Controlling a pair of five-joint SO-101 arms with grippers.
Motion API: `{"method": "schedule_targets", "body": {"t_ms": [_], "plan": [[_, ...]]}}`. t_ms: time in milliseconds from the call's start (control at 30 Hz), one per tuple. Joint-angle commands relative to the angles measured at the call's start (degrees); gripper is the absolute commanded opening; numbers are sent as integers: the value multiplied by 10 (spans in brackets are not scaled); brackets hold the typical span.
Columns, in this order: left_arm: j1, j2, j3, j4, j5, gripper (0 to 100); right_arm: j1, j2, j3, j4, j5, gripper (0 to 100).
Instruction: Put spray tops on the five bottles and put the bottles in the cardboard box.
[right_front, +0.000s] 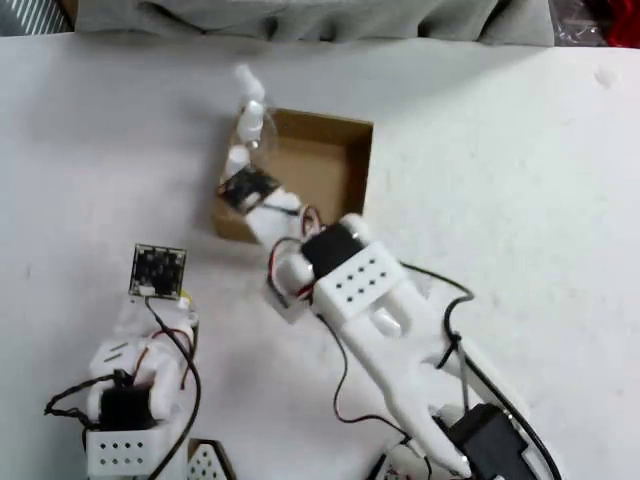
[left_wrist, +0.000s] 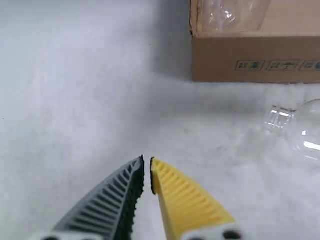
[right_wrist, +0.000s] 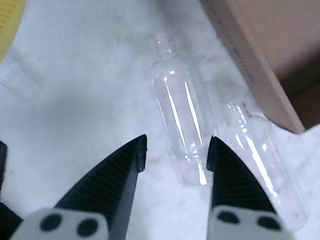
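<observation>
My right gripper (right_wrist: 175, 150) is open, its black fingers either side of the base of a clear bottle (right_wrist: 180, 115) that lies on the white table with no top on its neck. A second bare bottle (right_wrist: 262, 150) lies beside it, against the cardboard box's wall (right_wrist: 250, 55). In the high view this gripper (right_front: 245, 140) sits at the box's (right_front: 345, 160) left side. My left gripper (left_wrist: 147, 167) is shut with nothing in it, low over the table. Ahead of it lies the first clear bottle (left_wrist: 300, 127) with its open neck, in front of the box (left_wrist: 255, 57).
The right arm (right_front: 400, 330) stretches diagonally from the near right edge to the box. The left arm (right_front: 125, 400) sits at the near left. A small white piece (right_front: 245, 75) lies beyond the box's far left corner. Grey cloth runs along the far edge.
</observation>
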Motion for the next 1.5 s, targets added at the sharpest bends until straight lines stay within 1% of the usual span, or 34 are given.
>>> {"method": "schedule_targets", "body": {"t_ms": [0, 33, 167, 300, 367, 533, 700, 800, 1000, 1200, 1400, 1467], "plan": [[-2, -1, 0, 0, -4, 23, -7, -20, 33, -66, 109, 162], [-2, -1, 0, 0, -4, 23, -7, -19, 43, -80, 125, 163], [-2, -1, 0, 0, -4, 23, -1, -19, 74, -125, 132, 166], [-2, -1, 0, 0, -4, 23, -3, 11, 76, -133, 140, 247], [-2, -1, 0, 0, -4, 23, -4, 39, 75, -151, 140, 262], [-2, -1, 0, 0, -4, 23, -11, 71, 63, -160, 143, 228], [-2, -1, 0, 0, -4, 23, -16, 62, 21, -116, 139, 221], [-2, -1, 0, 0, -4, 23, -18, 60, 20, -112, 139, 221], [-2, -1, 0, 0, -4, 23, -29, 112, 25, -152, 139, 228], [-3, -1, 0, 1, -4, 23, -31, 194, 1, -170, 143, 262], [-3, -1, 0, 1, -4, 23, -29, 237, -23, -170, 143, 261], [-3, -1, 0, 1, -4, 23, -28, 237, -27, -167, 143, 233]]}}
